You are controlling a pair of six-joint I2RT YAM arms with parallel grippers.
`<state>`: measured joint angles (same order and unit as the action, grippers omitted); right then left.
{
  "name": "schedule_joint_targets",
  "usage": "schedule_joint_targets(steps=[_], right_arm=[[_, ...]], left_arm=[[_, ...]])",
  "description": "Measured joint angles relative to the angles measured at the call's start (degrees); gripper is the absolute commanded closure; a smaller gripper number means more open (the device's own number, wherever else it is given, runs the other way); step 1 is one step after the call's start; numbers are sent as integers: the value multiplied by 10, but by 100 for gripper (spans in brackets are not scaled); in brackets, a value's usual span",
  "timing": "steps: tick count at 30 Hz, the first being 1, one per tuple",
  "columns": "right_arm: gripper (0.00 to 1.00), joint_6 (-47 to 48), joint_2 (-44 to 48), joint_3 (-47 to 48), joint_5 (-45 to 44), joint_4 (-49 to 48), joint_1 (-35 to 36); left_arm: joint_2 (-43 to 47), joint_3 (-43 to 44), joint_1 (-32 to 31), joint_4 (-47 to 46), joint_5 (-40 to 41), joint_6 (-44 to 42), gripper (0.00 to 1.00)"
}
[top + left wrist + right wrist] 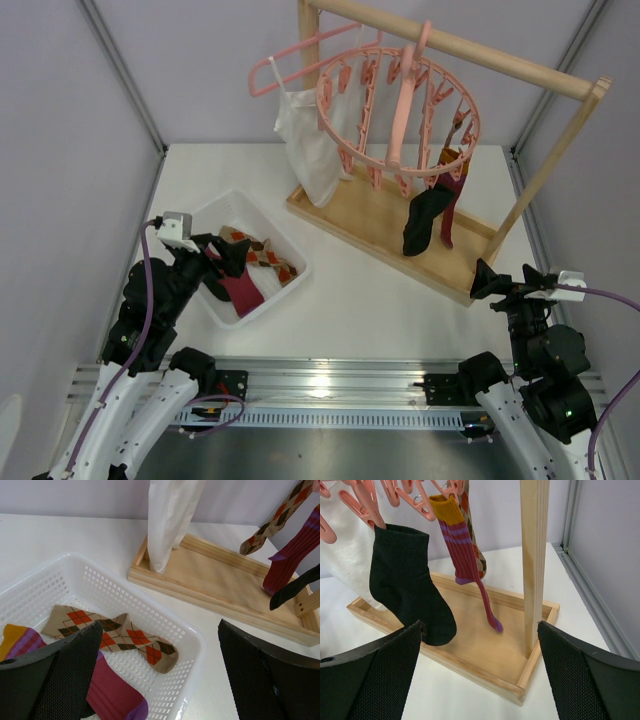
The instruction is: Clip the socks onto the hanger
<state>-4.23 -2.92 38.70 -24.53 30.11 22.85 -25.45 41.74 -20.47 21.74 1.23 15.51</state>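
socks [125,637] in tan argyle and maroon are seen lying in the white basket [131,569], just below the left gripper [159,647], whose fingers are spread wide with nothing held. three more (a black sock [410,585], a maroon striped sock [462,555] and an argyle one behind it) are clipped to the round pink hanger [398,120] on the wooden rack [455,45]. the right gripper [480,630] is likewise spread wide and empty, near the rack's base, faced toward the black sock.
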Motion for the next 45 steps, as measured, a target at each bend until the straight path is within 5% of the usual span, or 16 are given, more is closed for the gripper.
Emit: schedule_joint_targets(steps=[45], right_arm=[[1,0,0,0,0,0,0]], left_arm=[[4,0,0,-2,-19,0,0]])
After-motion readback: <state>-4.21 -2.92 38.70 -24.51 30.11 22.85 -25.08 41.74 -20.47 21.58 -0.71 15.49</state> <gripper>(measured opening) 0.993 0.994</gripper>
